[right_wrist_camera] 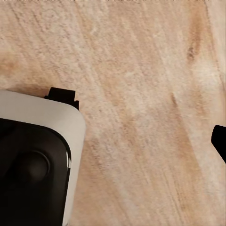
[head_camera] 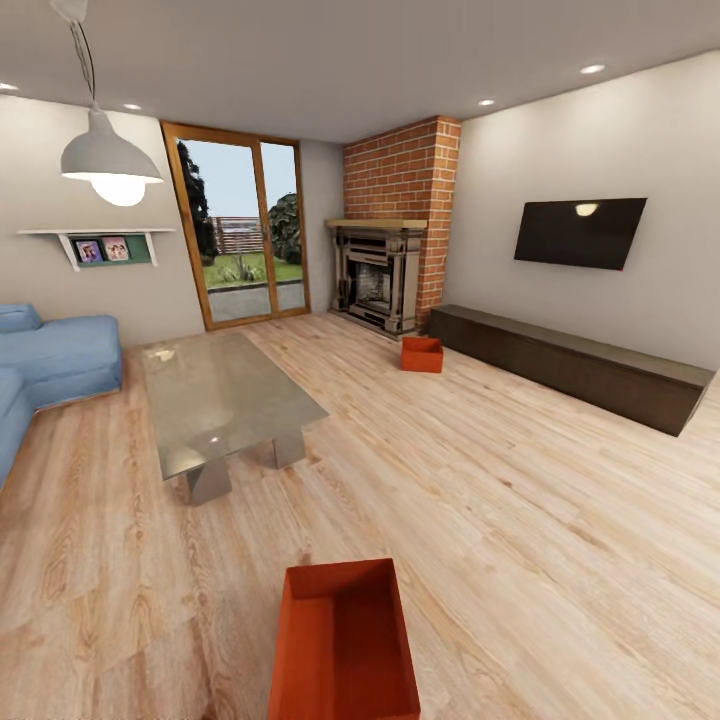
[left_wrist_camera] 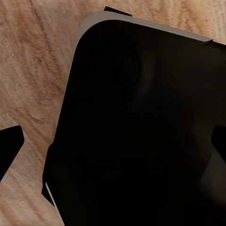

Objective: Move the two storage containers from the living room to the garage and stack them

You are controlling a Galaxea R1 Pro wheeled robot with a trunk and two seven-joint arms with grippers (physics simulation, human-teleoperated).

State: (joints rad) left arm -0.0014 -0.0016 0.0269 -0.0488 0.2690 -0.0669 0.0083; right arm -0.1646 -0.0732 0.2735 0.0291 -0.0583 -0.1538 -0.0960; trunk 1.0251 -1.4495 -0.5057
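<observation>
I am in the living room with its light wood-plank flooring. One orange-red storage container [head_camera: 345,640] stands lidless on the planks just in front of me. The other storage container [head_camera: 422,354] sits farther off, by the red-brick fireplace [head_camera: 385,275]. In the left wrist view my left gripper [left_wrist_camera: 113,141] hangs open over my own dark base [left_wrist_camera: 141,132], a fingertip [left_wrist_camera: 10,146] at each edge of the picture. In the right wrist view my right gripper [right_wrist_camera: 113,141] is open above bare planks, with one fingertip [right_wrist_camera: 220,141] showing. Neither gripper holds anything.
A glass coffee table [head_camera: 225,395] stands left of centre, with a blue sofa [head_camera: 45,365] beyond it at the far left. A long dark low cabinet [head_camera: 570,365] runs along the right wall under a wall screen [head_camera: 580,232]. Wood-framed glass doors [head_camera: 240,230] are at the back.
</observation>
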